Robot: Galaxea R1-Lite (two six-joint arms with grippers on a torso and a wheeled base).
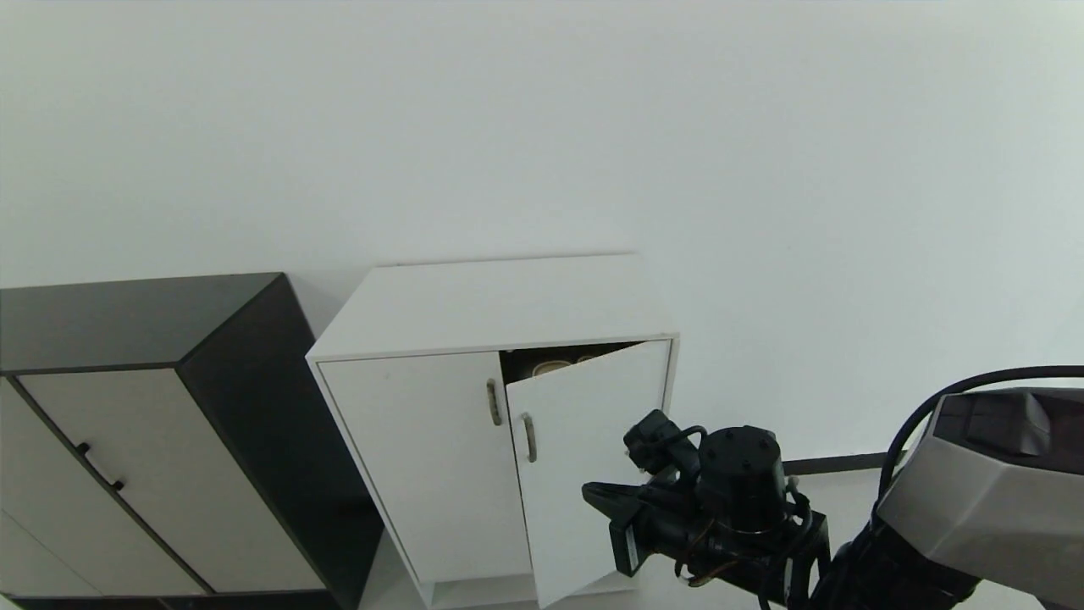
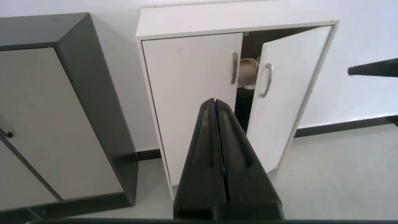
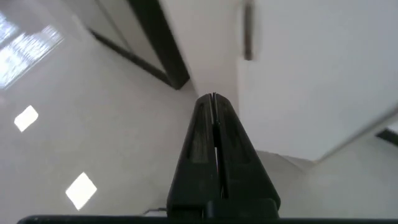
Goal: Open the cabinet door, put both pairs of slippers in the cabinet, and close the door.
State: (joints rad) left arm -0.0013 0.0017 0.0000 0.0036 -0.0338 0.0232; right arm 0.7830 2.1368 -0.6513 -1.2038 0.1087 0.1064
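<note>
**Cabinet door** (image 1: 584,457): the right leaf of the white cabinet (image 1: 491,305) is standing partly open. Its free edge is angling out toward me and its hinge edge is lying at 3 o'clock. Its curved handle (image 1: 529,438) is sitting near the free edge.

**Dark gap:** a gap is showing at 12 o'clock of the open leaf. In it a pale rounded shape (image 1: 550,366) is lying inside the cabinet. I cannot tell whether it is a slipper.

**Left door** (image 1: 415,466): this leaf is sitting flush and closed, at 9 o'clock of the open one. Its own handle (image 1: 494,402) is just beside the gap.

**Right pincer** (image 1: 593,491): I am holding it in front of the open leaf, at about 4 o'clock of that leaf's handle. Its fingers are pressing together with nothing between them, as my right wrist camera is also showing (image 3: 213,96). I cannot tell whether it is touching the door.

**Left pincer** (image 2: 214,101): I am holding it well back from the cabinet, pointing at the closed leaf. Its fingers are likewise pressing together and gripping nothing.

**Surroundings:** a black cabinet (image 1: 127,322) with pale fronts is standing at 9 o'clock of the white one. Both are backing onto a plain wall (image 1: 542,127), and a dark skirting strip (image 1: 834,463) is running along the wall at 3 o'clock.
</note>
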